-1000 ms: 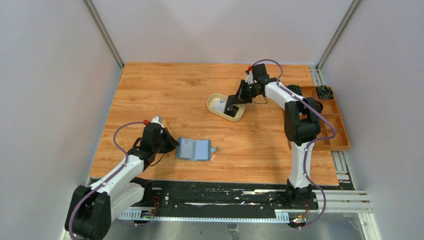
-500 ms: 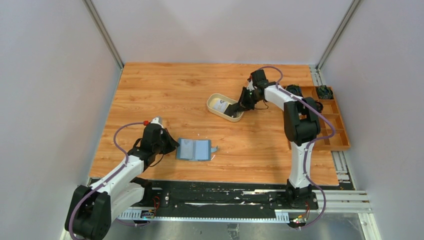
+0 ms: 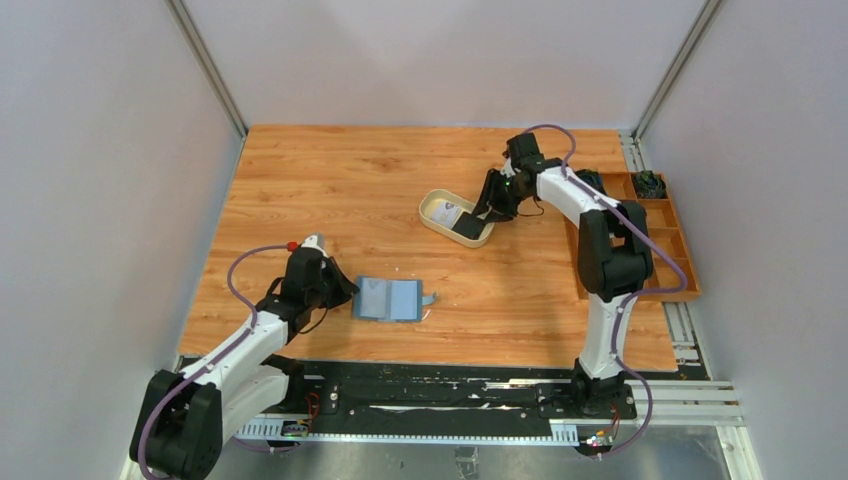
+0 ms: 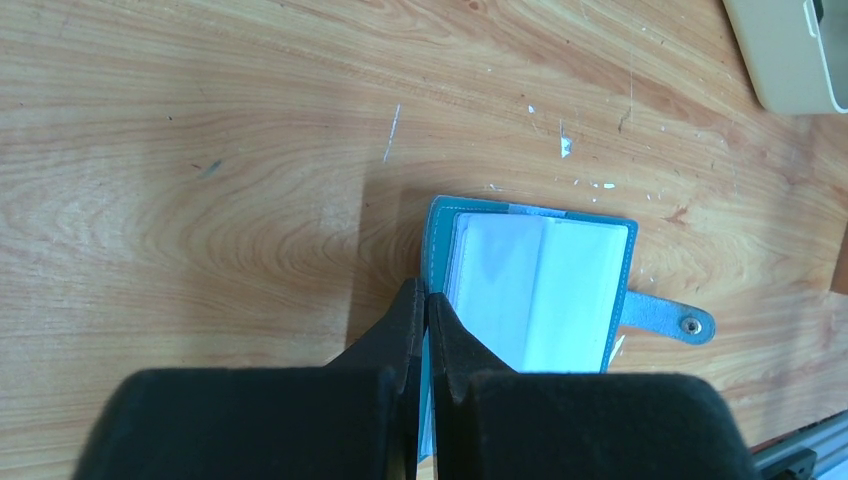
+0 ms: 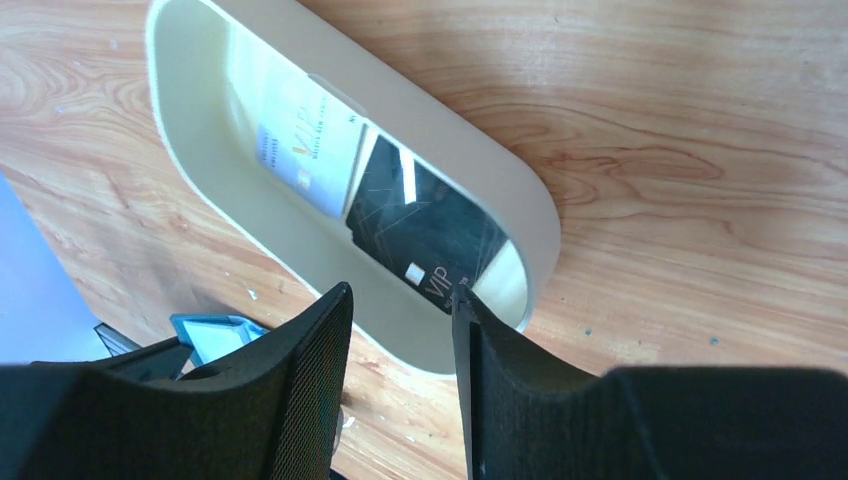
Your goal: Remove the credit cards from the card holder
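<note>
The teal-blue card holder [image 3: 392, 298] lies open on the table, its clear sleeves up and its snap tab [image 4: 670, 318] to the right. My left gripper [image 3: 345, 290] is shut on its left cover edge, as the left wrist view [image 4: 427, 296] shows on the holder [image 4: 540, 285]. My right gripper [image 3: 488, 200] is open and empty, just above the right end of the beige oval tray [image 3: 430, 203]. A black card [image 5: 420, 235] and a whitish card [image 5: 295, 140] lie in the tray [image 5: 440, 130], below the gripper [image 5: 400, 295].
An orange compartment organiser [image 3: 650, 235] with small parts stands at the table's right edge. Grey walls close in the table on three sides. A corner of the beige tray [image 4: 790, 50] shows in the left wrist view.
My right gripper lowered the black card into the tray, let it go, and drew back a little to the right. The left gripper and the card holder have not moved.
</note>
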`<state>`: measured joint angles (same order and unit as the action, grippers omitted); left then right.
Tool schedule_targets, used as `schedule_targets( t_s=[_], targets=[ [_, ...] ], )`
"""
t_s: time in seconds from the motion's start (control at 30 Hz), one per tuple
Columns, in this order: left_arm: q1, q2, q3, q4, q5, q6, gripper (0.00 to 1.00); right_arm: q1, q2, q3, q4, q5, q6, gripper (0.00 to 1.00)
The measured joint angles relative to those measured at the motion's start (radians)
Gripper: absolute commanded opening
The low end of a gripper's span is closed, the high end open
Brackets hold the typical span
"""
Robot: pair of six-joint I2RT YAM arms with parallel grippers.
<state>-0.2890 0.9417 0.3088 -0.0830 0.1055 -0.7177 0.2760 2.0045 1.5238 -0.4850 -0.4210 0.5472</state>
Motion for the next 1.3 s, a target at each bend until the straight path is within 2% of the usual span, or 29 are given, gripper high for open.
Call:
schedule_targets(
  t_s=[0.2, 0.33, 0.63, 1.3],
  targets=[
    [0.0, 0.0, -0.009, 0.005, 0.0, 0.0, 0.0, 0.0, -0.055, 0.082, -0.063, 0.037, -0.019, 0.45],
    [0.0, 0.0, -0.014, 0.006, 0.0, 0.0, 0.0, 0.0, -0.101, 0.124, -0.119, 0.119, -0.052, 0.45],
    [0.0, 0.0, -0.014, 0.006, 0.0, 0.0, 0.0, 0.001, -0.099, 0.045, -0.217, 0.258, -0.103, 0.43],
    [0.0, 0.0, -0.014, 0.006, 0.0, 0.0, 0.0, 0.048, -0.016, 0.023, -0.187, 0.272, -0.121, 0.43]
  ],
)
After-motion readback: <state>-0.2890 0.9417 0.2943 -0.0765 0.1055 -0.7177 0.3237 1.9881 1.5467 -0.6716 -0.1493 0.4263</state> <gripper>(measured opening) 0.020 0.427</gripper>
